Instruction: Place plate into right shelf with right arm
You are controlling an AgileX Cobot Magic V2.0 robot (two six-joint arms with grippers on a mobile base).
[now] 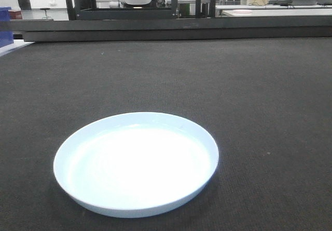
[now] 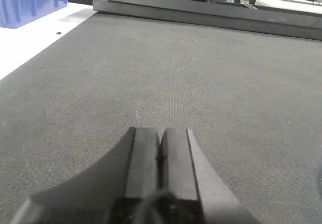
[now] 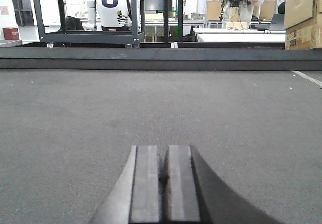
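The plate [image 1: 136, 163], round, glossy white with a faint blue tint, lies flat on the dark grey mat [image 1: 249, 85] near the front of the exterior view, and nothing touches it. Neither gripper appears in that view. My left gripper [image 2: 160, 133] hovers low over bare mat, its two black fingers pressed together with nothing between them. My right gripper [image 3: 164, 151] is likewise shut and empty above bare mat. The plate does not show in either wrist view. The right shelf is out of view.
A dark raised rail [image 1: 171, 29] runs along the mat's far edge. A blue bin [image 2: 30, 2] stands on a white surface left of the mat. Cardboard boxes [image 3: 303, 15] sit at the far right. A dark rack [image 3: 88, 12] and a person [image 3: 240, 2] stand beyond the rail.
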